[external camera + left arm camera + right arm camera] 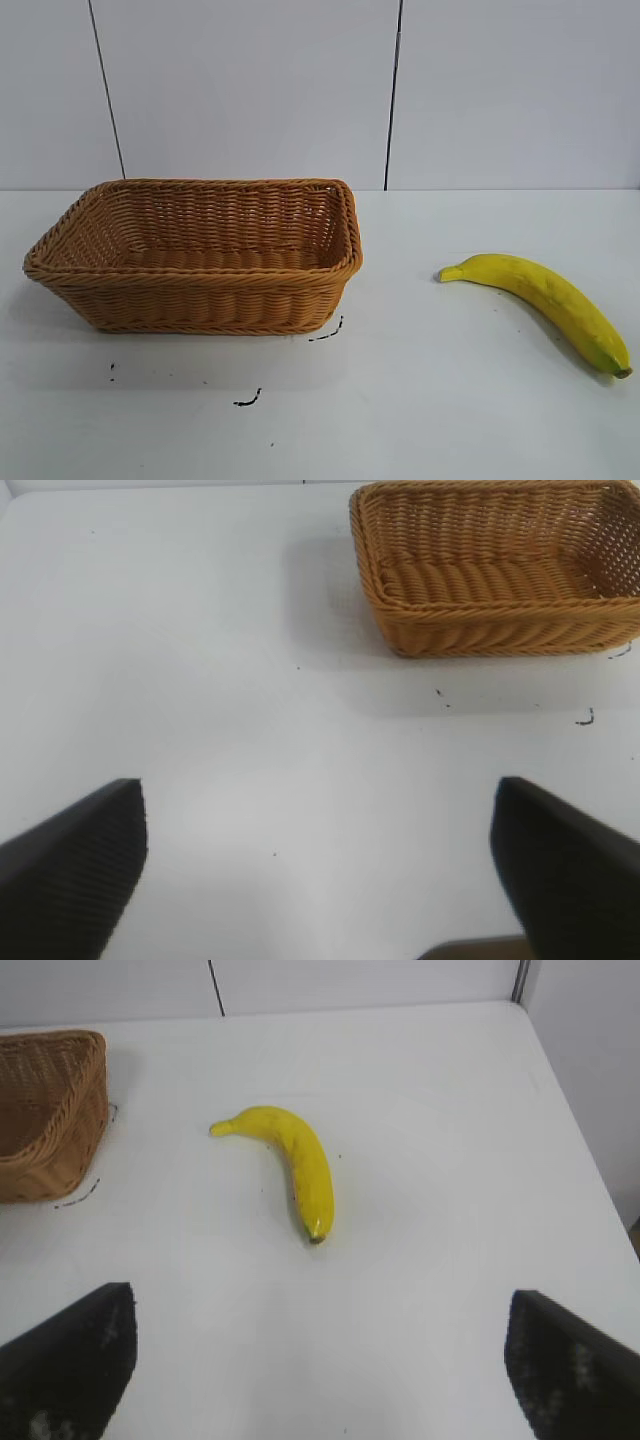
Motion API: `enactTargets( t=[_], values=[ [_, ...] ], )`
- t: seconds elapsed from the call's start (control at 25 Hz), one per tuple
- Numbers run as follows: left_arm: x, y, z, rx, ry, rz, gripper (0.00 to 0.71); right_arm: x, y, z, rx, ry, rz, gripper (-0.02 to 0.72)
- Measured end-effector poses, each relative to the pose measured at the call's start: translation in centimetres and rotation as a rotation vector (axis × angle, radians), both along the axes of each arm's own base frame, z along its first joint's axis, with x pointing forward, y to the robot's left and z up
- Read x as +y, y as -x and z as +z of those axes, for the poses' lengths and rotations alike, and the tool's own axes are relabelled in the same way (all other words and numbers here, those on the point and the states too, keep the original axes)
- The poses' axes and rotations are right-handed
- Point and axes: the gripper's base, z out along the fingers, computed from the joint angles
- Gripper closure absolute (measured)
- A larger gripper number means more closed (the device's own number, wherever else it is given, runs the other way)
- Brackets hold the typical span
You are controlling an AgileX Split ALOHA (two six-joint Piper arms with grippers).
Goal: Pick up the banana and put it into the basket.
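Observation:
The yellow banana (545, 295) lies flat on the white table at the right, dark end toward the front right. It also shows in the right wrist view (290, 1165). The tan wicker basket (200, 300) stands at the left, upright, with nothing inside. It also shows in the left wrist view (500, 630) and partly in the right wrist view (45, 1160). My right gripper (320, 1305) is open and holds nothing, above the table a little short of the banana. My left gripper (320, 795) is open and holds nothing, well away from the basket. Neither gripper shows in the exterior view.
Small black marks (248, 400) dot the white table (420, 400) in front of the basket. A grey panelled wall (300, 90) stands behind the table. The table's right edge (590, 1160) shows in the right wrist view.

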Motion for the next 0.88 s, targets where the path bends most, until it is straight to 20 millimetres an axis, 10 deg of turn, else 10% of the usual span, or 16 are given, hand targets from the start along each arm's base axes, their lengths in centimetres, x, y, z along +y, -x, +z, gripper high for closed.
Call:
enactTargets(
  t=[0.48, 0.88],
  values=[
    [0.0, 0.0, 0.0, -0.001, 0.000, 0.000, 0.017, 0.2, -12.0, 3.9, 0.376, -0.015, 0.005, 0.013],
    [0.0, 0.0, 0.0, -0.001, 0.000, 0.000, 0.017, 0.3, -23.4, 1.6, 0.662, 0.055, 0.094, 0.013]
  ],
)
